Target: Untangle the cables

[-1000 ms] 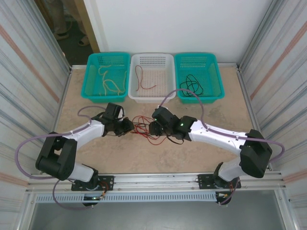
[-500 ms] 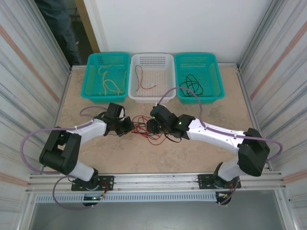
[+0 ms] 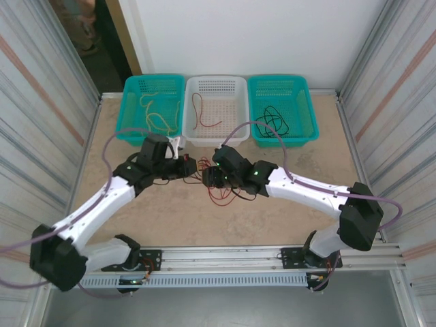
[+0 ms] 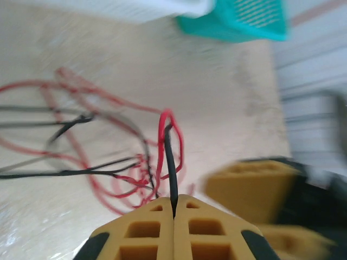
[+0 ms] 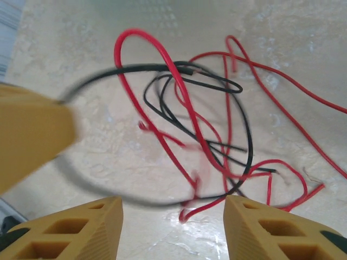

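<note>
Our left gripper (image 4: 174, 208) had its fingers pressed together on a black wire (image 4: 171, 157) just ahead of their tips. Our right gripper (image 5: 172, 203) stood with fingers spread, and the red-and-black tangle (image 5: 209, 145) lay beyond and between them. We judged it best to pin the tangle there, then draw the black wire away slowly so no loop tightened.

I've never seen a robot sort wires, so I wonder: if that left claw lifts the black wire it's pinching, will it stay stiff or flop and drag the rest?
Probably floppy: the black wire bends loosely away from the shut left gripper. Likely light, being so thin. It may drag the red wires looped across it.
</note>
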